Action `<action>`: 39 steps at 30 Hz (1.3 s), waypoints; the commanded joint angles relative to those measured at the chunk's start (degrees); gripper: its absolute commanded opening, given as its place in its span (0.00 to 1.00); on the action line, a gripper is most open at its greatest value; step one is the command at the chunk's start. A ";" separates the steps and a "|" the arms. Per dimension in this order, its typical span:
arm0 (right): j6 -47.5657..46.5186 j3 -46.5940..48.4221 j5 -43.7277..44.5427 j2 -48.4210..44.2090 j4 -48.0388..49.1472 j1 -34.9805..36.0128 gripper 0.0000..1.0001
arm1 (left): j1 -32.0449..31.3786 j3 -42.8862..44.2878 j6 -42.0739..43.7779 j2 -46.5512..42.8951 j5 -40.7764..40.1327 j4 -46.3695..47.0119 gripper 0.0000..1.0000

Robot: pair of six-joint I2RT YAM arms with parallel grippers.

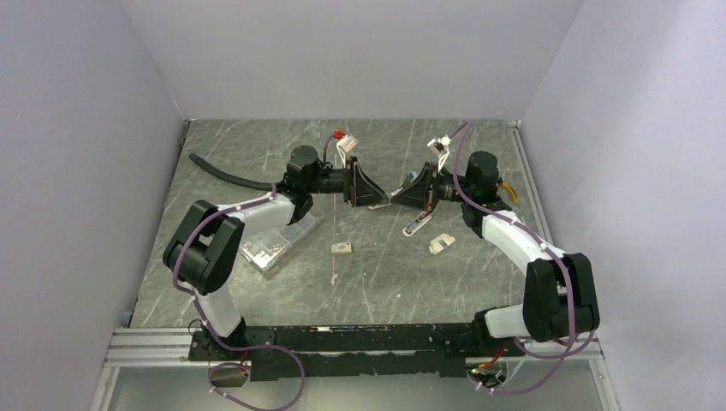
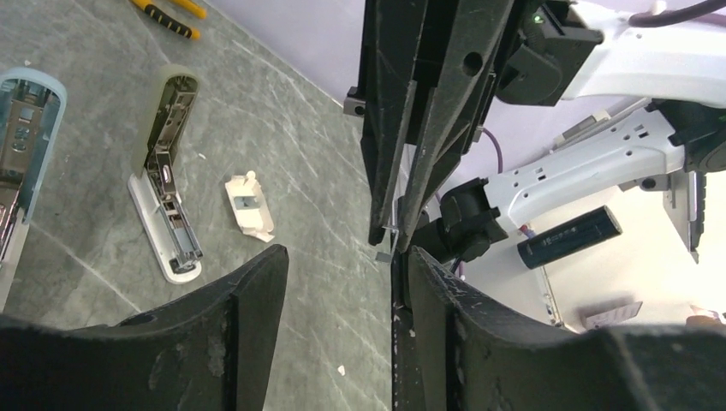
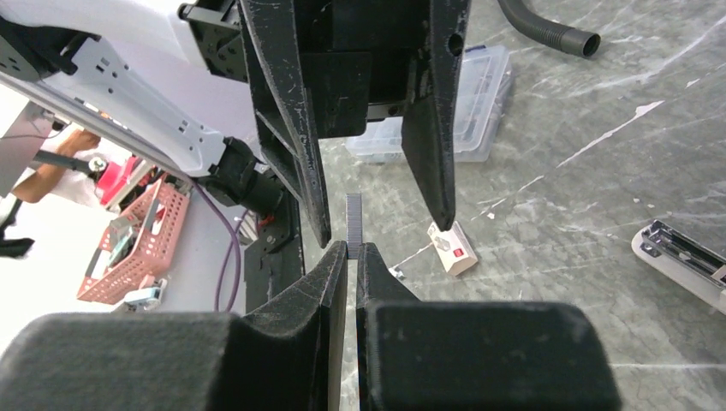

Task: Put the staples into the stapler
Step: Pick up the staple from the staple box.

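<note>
My right gripper (image 3: 351,248) is shut on a short grey strip of staples (image 3: 354,221) that sticks up from its tips. My left gripper (image 2: 342,257) faces it tip to tip, open, its fingers (image 3: 432,137) standing either side of the strip without touching it. The two grippers meet above mid-table, left gripper (image 1: 375,197) and right gripper (image 1: 394,199). The white staple box with a red mark (image 3: 451,248) lies on the table, also seen from above (image 1: 342,247). The stapler (image 2: 167,201) lies swung open, its metal channel bared (image 1: 417,224).
A second, light blue stapler (image 2: 26,145) lies open beside the first. A torn white cardboard piece (image 2: 248,205) lies near them (image 1: 442,244). The clear plastic case (image 1: 274,244) sits at the left, a black hose (image 1: 227,174) behind it. Yellow-handled pliers (image 2: 167,17) lie farther off.
</note>
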 commanded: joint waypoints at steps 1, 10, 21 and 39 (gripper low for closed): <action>-7.83 2.35 -3.04 -3.00 -5.73 0.33 0.02 | 0.25 3.14 6.20 -3.35 2.98 -4.17 0.61; -18.34 2.66 -5.00 -3.18 -17.11 0.53 0.01 | -0.14 9.23 17.12 -5.29 9.39 -17.77 0.63; -26.06 3.90 -4.80 -3.24 -24.04 2.25 0.00 | -2.14 17.80 34.69 -3.69 8.12 -44.55 0.56; -31.48 5.72 -3.65 -2.46 -29.74 2.58 0.00 | -3.17 24.09 37.82 1.36 8.93 -60.08 0.48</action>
